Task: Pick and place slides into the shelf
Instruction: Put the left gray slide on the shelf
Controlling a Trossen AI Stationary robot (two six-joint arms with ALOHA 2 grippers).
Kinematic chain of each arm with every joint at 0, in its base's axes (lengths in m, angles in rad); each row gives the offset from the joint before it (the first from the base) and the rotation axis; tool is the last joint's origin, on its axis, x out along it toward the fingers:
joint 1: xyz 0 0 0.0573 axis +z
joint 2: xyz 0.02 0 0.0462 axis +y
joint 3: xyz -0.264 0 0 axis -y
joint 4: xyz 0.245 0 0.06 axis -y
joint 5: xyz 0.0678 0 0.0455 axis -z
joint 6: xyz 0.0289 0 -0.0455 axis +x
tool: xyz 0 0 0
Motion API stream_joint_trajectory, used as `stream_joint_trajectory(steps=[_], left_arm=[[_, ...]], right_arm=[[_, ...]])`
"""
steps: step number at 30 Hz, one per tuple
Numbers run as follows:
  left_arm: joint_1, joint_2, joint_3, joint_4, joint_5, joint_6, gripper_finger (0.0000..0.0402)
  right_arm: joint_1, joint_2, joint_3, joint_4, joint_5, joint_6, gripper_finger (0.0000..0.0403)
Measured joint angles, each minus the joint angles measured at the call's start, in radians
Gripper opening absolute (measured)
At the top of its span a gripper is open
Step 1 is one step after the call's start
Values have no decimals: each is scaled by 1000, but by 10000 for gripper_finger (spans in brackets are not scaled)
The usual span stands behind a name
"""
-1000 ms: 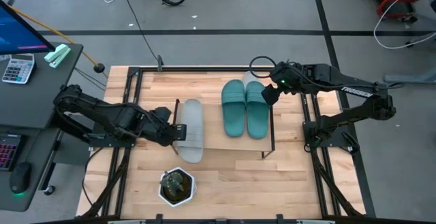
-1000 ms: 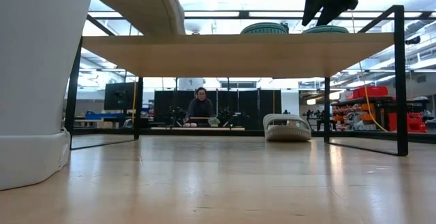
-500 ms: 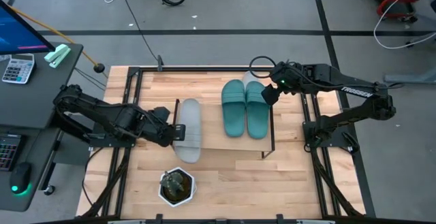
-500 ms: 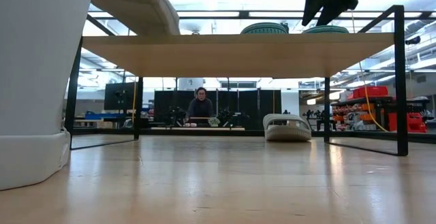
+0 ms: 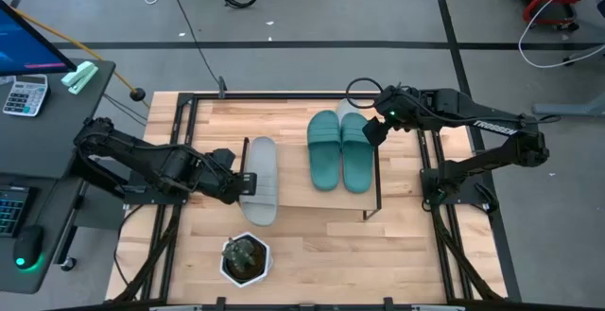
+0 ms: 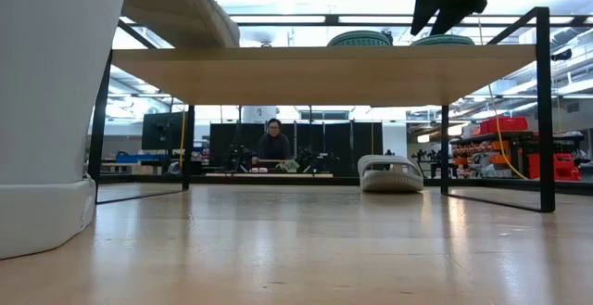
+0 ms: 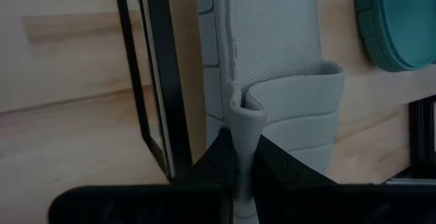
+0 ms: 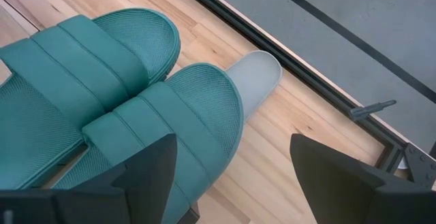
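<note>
A grey slide [image 5: 262, 181] is gripped by its strap in the closed left pincer [image 5: 242, 181] at the left end of the shelf [image 5: 302, 198]. Two teal slides [image 5: 339, 149] are seen side by side on the shelf top. The right pincer [image 5: 374, 131] is held wide open above them. Another grey slide [image 6: 390, 172] is seen on the counter [image 5: 321, 245] beneath the shelf.

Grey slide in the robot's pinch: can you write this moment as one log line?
left tool: shut on grey slide, over shelf left end | right tool: open, above teal slides | second grey slide: on table
</note>
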Motion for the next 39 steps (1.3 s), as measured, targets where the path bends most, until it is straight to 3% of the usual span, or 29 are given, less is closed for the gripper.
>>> stream_joint_trajectory(steps=[5, 13, 23, 33, 39], left_arm=[[2, -15, -65, 143, -3, -8, 27], [7, -36, -70, 125, 4, 14, 27], [35, -148, -72, 115, -69, 80, 27], [47, -298, -273, 342, -83, 62, 27], [47, -308, -314, 341, -1, 87, 27]], right_arm=[[0, 0, 0, 0, -5, 0, 293], [0, 0, 0, 0, -8, 1, 293], [0, 0, 0, 0, -8, 1, 293], [0, 0, 0, 0, -12, 27, 293], [0, 0, 0, 0, -12, 46, 293]])
